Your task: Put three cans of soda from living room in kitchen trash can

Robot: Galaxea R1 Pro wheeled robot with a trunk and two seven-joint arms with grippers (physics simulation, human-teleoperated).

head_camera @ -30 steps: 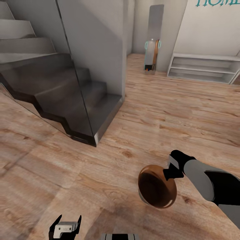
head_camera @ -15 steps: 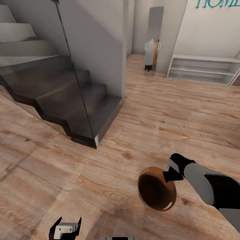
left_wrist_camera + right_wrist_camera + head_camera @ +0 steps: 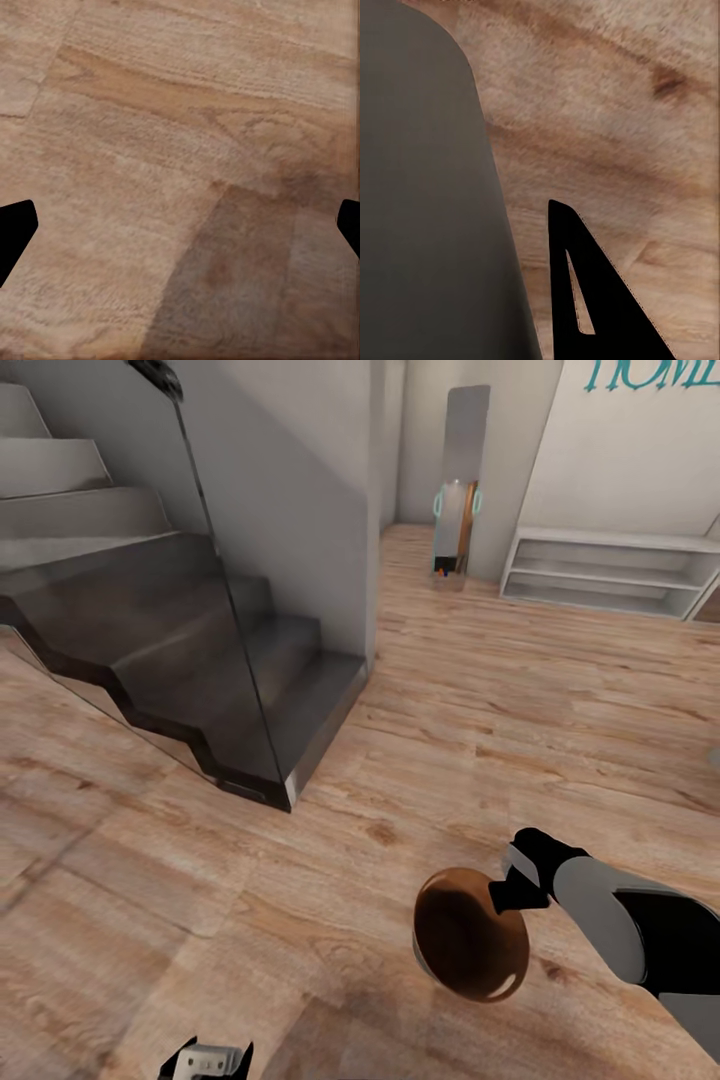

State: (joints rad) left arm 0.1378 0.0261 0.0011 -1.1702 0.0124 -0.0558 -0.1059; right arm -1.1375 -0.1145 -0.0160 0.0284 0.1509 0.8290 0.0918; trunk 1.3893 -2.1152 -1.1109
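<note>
One bin in transit: we are carrying the tash can [image 3: 470, 945] clamped at its rim in our right gripper [image 3: 512, 882], left gripper [image 3: 205, 1060] spread empty, across the wood floor [image 3: 480, 720] past the staircase [image 3: 190, 650]; next we judge steering toward the cans.

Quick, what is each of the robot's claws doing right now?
Left gripper: open, holding nothing, over the wood floor.
Right gripper: shut on the rim of the trash can, carrying it.

R arm [image 3: 610, 920] out front, jaws clamped.
</note>
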